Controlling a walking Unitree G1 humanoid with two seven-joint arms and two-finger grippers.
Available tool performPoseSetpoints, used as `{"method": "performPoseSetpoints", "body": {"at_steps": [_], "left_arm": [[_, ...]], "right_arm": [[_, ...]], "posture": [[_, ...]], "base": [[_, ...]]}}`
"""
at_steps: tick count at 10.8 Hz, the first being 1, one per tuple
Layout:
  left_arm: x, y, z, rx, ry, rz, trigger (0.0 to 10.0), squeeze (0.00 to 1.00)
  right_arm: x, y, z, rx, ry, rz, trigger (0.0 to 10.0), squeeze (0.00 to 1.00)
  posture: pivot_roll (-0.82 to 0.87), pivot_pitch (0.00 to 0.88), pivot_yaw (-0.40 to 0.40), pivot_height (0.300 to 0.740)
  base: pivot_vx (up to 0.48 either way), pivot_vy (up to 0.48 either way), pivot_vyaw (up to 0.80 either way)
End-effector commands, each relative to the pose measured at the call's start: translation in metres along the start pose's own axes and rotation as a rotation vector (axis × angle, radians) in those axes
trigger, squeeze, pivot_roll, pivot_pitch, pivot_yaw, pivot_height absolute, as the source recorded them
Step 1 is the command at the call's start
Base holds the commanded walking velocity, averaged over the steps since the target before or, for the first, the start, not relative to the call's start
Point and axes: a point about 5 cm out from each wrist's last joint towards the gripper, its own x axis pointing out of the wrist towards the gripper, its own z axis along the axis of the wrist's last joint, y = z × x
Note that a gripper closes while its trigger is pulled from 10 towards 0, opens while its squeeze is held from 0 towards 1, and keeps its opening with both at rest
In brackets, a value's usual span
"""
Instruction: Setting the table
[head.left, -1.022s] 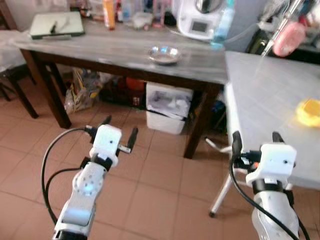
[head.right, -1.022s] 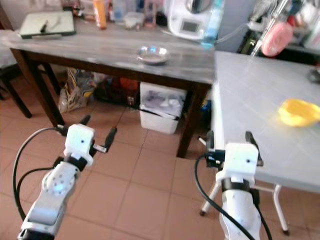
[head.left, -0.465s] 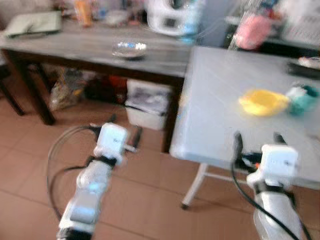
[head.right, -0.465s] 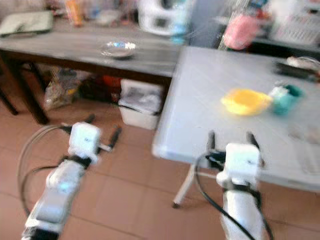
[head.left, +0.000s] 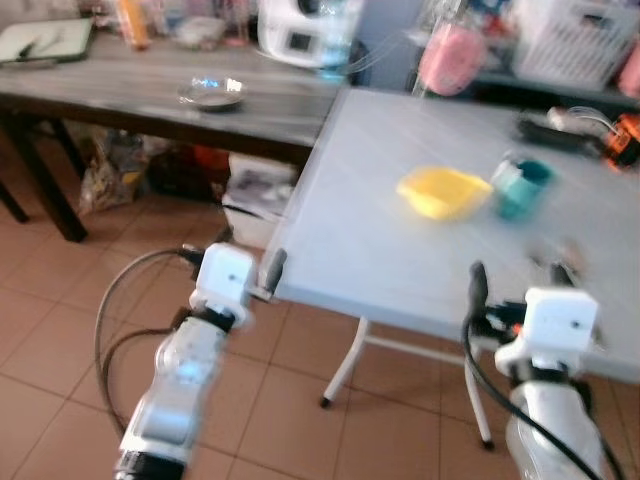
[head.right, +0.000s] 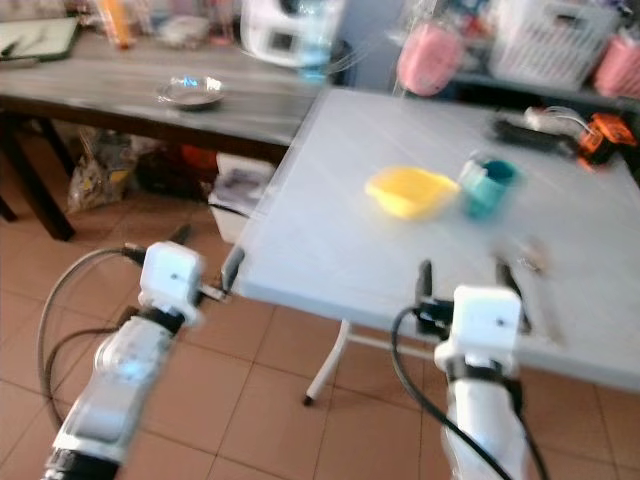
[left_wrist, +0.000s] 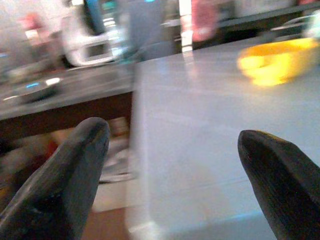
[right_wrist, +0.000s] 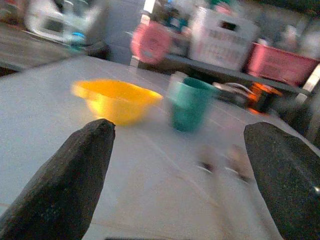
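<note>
Two grippers, left gripper (head.left: 246, 270) and right gripper (head.left: 515, 281), both hang with jaws spread and empty at the near edge of the white table (head.left: 380, 250), so I'd guess the main risk is an arm clipping that edge while everything's this blurry. The yellow bowl (head.left: 440, 191) sits mid-table, shallow and squarish, just beside a teal cup (head.left: 520, 187), with something small and smeared (head.right: 530, 255) nearer the right gripper that I can't identify.
</note>
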Motion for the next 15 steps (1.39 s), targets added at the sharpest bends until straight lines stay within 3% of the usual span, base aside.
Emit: {"method": "performPoseSetpoints", "body": {"at_steps": [1,5,12,15], "left_arm": [[0.0004,0.0079,0.0028,0.023,-0.009,0.009,10.0,0.00],[0.0020,0.0048,0.0024,0.022,-0.011,-0.015,10.0,0.00],[0.0021,0.0003,0.0025,-0.002,-0.012,-0.022,10.0,0.00],[0.0009,-0.0006,0.0020,0.001,-0.009,-0.025,10.0,0.00]], "right_arm": [[0.0008,0.0008,0.0040,0.006,-0.013,-0.004,10.0,0.00],[0.0003,0.0017,0.0033,0.012,-0.012,-0.003,10.0,0.00],[-0.0004,0.0008,0.0042,0.003,-0.012,0.004,10.0,0.00],[-0.0017,0.0001,0.0037,-0.001,-0.007,0.006,10.0,0.00]], "posture": [[0.05,0.076,-0.032,0.740],[0.04,0.074,-0.026,0.740],[0.03,0.078,-0.036,0.740],[0.03,0.085,-0.037,0.740]], "base": [[0.000,0.000,0.00],[0.000,0.000,-0.32],[0.000,0.000,0.00],[0.000,-0.331,0.00]]}}
